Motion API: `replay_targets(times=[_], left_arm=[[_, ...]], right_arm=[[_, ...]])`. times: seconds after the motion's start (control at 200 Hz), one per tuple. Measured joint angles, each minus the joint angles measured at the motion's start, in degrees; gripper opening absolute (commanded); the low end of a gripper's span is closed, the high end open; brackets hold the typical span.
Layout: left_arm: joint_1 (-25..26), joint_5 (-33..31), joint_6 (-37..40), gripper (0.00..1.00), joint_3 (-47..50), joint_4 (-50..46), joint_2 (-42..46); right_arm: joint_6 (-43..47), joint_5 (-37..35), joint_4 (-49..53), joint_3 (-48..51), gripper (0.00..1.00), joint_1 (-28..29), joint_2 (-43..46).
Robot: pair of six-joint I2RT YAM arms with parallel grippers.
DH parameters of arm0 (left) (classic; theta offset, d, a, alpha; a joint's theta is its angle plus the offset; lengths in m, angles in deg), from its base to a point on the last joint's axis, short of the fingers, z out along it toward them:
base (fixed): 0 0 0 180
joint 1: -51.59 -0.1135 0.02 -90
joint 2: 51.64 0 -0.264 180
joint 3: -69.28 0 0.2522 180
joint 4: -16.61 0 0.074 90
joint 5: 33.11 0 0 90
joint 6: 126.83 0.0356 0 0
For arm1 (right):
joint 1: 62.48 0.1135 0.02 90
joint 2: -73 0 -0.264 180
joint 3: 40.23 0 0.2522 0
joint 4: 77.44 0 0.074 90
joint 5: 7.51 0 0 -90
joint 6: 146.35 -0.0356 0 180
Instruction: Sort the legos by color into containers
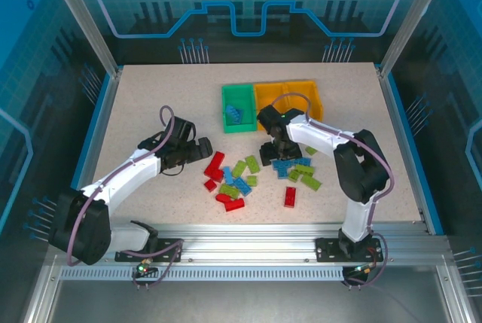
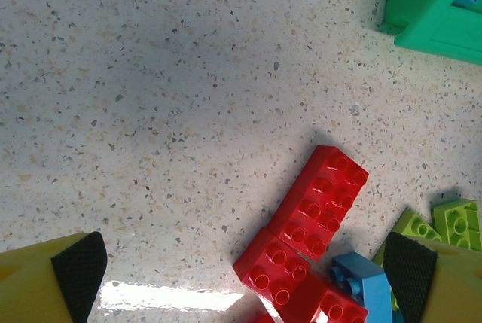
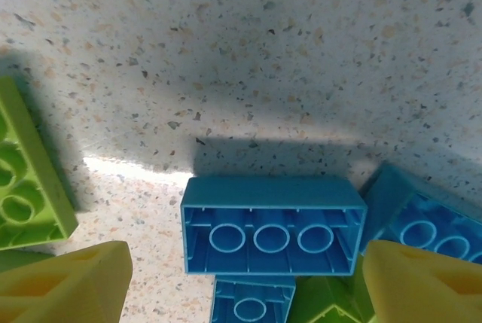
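Speckled surface [image 1: 151,112] inside blue-lit walls. Right gripper [image 3: 245,266] apart, straddling an upturned blue brick [image 3: 271,221], not visibly clamped. Probably light, stiff, slick: best pinched across the long flat sides. Left gripper [image 2: 247,266] wide apart, empty, red bricks [image 2: 320,199] toward its right finger. Loose legos [image 1: 241,180]: roughly six red, eight lime, five blue. Beyond, three bins [image 1: 265,91]: one green, two orange.

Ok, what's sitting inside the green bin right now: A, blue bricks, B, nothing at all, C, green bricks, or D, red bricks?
A: seen from above, the green bin holds blue bricks, and the red and green ones lie out on the table.
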Motion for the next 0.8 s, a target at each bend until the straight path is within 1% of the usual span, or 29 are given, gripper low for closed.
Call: replay_targets(times=[0.135, 0.435, 0.8], left_arm=[[0.0, 0.02, 0.0, 0.99, 0.0, 0.0, 0.0], [0.0, 0.0, 0.0, 0.99, 0.02, 0.0, 0.0], [0.0, -0.11, -0.02, 0.99, 0.02, 0.0, 0.0]], right_arm=[[0.0, -0.57, 0.28, -0.15, 0.81, 0.0, -2.03], [0.0, -0.48, 0.48, -0.24, 0.79, 0.0, -2.67], [-0.35, -0.74, 0.66, -2.58, 0.57, 0.22, -6.71]])
